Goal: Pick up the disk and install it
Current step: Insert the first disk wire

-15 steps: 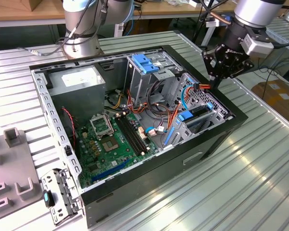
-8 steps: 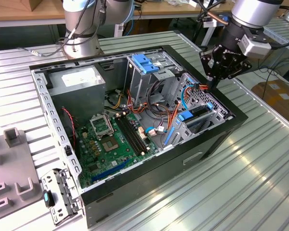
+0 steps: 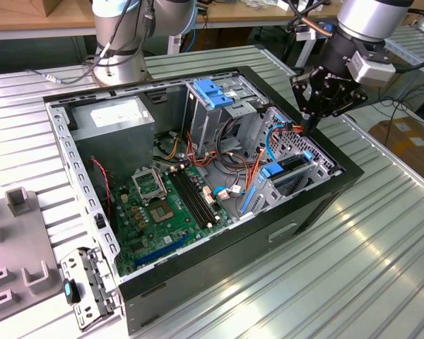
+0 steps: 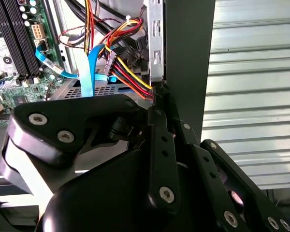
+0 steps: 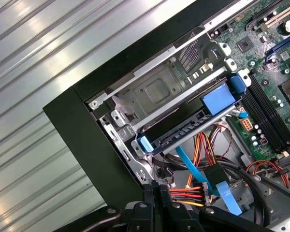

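The disk (image 5: 188,128) is lying in the drive bay at a corner of the open computer case (image 3: 219,265). In the first wrist view it is showing edge-on as a flat, dark slab framed by blue plastic rails, with a blue tab at each end and a wider blue patch along its upper edge. Its broad face is too hidden to make out any label. In the exterior view the disk (image 3: 291,168) is sitting low inside the bay, near the case wall at that view's right. Judging by this, the picking up and carrying are looking finished and the disk is resting in its slot, though whether it is pushed fully home cannot be told. A bundle of red, orange and yellow cables (image 5: 188,191) and a blue ribbon cable (image 5: 193,169) are running just beside the bay, and the green motherboard (image 3: 162,205) is spreading across the case floor beyond. The claw (image 3: 309,123) is hovering above the case rim next to the bay. Its fingers (image 5: 154,191) are pressed together and gripping the cable bundle. The case is resting on a ribbed metal bench (image 3: 353,268).
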Robot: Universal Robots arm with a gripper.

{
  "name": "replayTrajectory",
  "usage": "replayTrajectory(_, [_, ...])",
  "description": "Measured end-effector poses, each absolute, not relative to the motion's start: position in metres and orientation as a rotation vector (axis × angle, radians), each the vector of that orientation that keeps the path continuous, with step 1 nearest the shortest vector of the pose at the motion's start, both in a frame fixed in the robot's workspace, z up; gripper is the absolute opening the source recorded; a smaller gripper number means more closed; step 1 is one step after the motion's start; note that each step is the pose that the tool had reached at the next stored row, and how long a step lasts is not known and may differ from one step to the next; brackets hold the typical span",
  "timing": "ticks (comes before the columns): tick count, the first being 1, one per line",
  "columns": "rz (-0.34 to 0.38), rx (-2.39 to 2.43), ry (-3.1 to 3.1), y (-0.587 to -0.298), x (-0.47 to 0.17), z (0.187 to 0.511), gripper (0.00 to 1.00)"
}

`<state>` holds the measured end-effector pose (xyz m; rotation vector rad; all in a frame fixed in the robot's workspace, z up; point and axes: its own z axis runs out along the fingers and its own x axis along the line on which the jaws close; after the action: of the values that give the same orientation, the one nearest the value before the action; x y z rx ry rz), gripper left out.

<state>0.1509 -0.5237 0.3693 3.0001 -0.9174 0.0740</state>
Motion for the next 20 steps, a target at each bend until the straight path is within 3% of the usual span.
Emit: replayTrajectory(20, [0.074, 2.956, -1.044, -0.524, 0.14, 0.368, 0.16])
